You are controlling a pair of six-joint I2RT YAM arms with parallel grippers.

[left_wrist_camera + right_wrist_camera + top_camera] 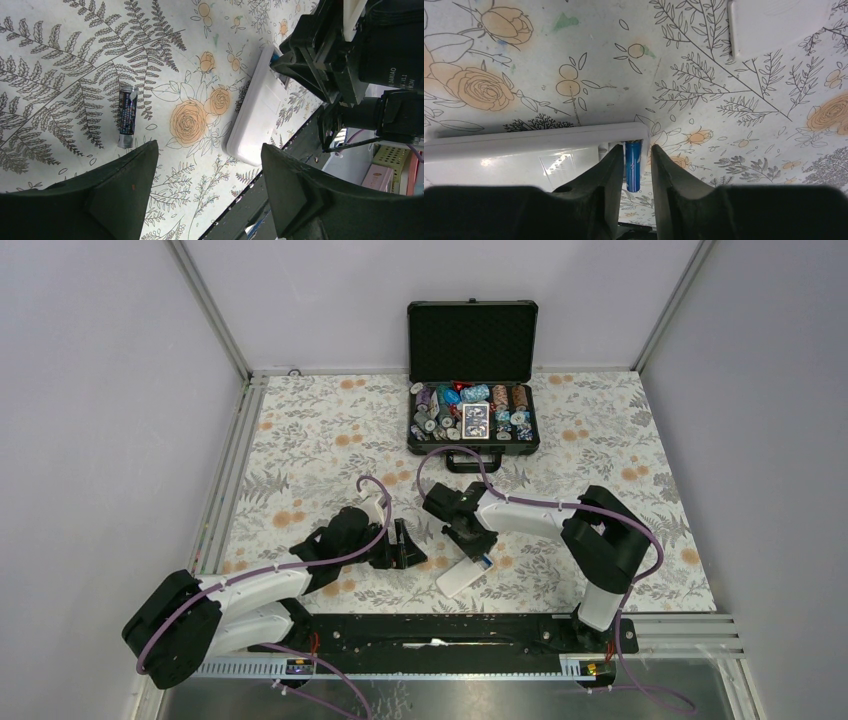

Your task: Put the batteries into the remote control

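The white remote control (460, 578) lies back up near the table's front edge, also in the left wrist view (256, 110) and the right wrist view (519, 157). A blue battery (632, 165) sits at the remote's far end, partly in the compartment, and shows as a blue speck from above (484, 561). My right gripper (636, 149) straddles it with narrow jaws; the left finger touches it and a white sliver shows on the other side. A second, dark battery (127, 116) lies loose on the cloth. My left gripper (209, 147) hovers open between that battery and the remote, holding nothing.
An open black case (472, 390) full of chips and cards stands at the back of the flowered cloth. A flat white piece (774, 25) lies on the cloth beyond the remote. The black front rail (440, 635) runs just in front of the remote.
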